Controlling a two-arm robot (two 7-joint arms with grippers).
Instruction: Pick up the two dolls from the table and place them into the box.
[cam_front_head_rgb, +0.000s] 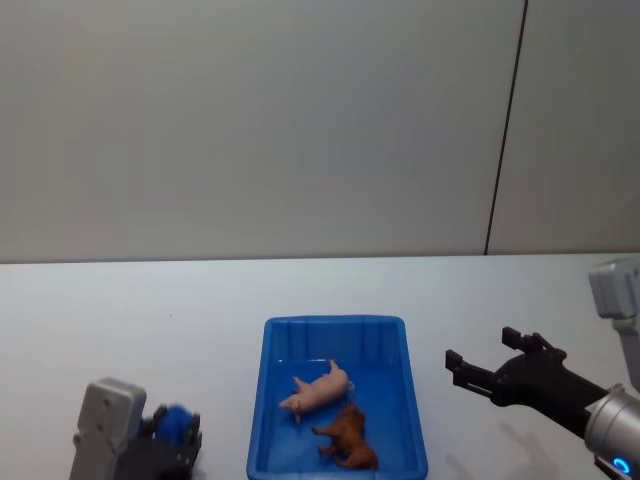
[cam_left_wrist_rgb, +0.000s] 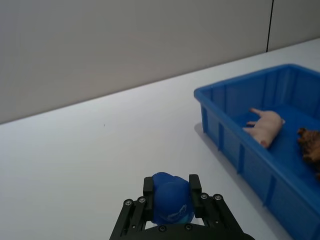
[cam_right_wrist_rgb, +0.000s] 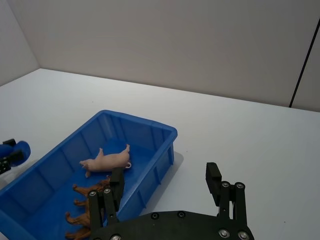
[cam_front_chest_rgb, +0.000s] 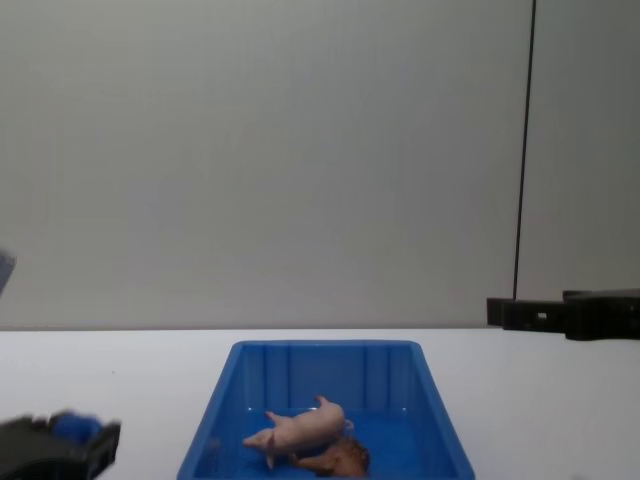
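Dolls both lie inside the box (cam_front_head_rgb: 336, 328), which sits on the white tabletop (cam_front_head_rgb: 120, 320) at the lower centre of the head view, its long axis running from the frame's bottom toward the back wall. The right gripper (cam_front_head_rgb: 485, 365) hangs at the lower right of that frame, beside the box and apart from it, its jaws spread wide and holding nothing. The left gripper (cam_front_head_rgb: 172, 432) sits at the lower left, its jaws closed around a small blue object (cam_left_wrist_rgb: 171, 196). The pink pig (cam_front_head_rgb: 319, 390) lies on its side in the middle of the box, its long axis slanting from lower left to upper right of the frame. The brown dog (cam_front_head_rgb: 347, 435) lies just below and right of it, nearer the bottom edge, its legs pointing left.
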